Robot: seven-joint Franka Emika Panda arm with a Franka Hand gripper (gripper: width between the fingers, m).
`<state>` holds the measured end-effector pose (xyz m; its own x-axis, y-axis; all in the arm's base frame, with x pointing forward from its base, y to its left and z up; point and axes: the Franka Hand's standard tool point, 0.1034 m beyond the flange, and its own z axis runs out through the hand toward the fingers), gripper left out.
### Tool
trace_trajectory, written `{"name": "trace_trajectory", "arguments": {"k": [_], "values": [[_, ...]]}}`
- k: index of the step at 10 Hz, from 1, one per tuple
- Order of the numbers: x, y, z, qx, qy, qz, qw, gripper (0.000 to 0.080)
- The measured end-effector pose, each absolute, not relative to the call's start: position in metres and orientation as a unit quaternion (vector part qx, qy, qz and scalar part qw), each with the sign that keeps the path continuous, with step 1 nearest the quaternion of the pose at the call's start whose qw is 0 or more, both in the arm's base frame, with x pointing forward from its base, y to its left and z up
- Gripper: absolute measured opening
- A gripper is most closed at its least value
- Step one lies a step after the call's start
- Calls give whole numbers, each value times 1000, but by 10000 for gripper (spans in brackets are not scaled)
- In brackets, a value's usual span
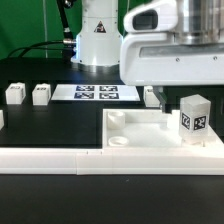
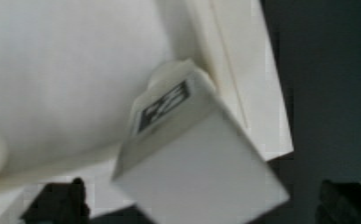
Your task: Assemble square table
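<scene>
Rail up front, tabletop right behind it. Leg stands in tabletop's corner by rim. Gripper jaws wide, straddling leg. Leg looks light, rigid, slick plastic; pinch flat sides mid-height imo.

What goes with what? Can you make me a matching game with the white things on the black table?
Things:
1. square tabletop
2. tagged leg
3. marker board
4. two small legs

Places:
A. lying flat farther back, showing several printed tags
B. standing on the tabletop, at the exterior view's right
C. side by side on the black table, at the exterior view's left
D. right behind the long white rail

Pairs: 1-D, 2-B, 3-A, 4-C
</scene>
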<state>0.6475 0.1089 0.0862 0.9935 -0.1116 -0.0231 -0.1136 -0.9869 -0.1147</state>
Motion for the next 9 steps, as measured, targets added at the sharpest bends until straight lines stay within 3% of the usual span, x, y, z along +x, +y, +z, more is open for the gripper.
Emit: {"name": "trace_trajectory", "arguments": {"k": [3,5,6,9], "values": [[643,119,81,-999,-4,-4,51,649],[643,119,80,-999,9,-2,51,383],[643,116,80,-999,9,-2,49,294],[643,113,79,-992,114,3,48,293]]}}
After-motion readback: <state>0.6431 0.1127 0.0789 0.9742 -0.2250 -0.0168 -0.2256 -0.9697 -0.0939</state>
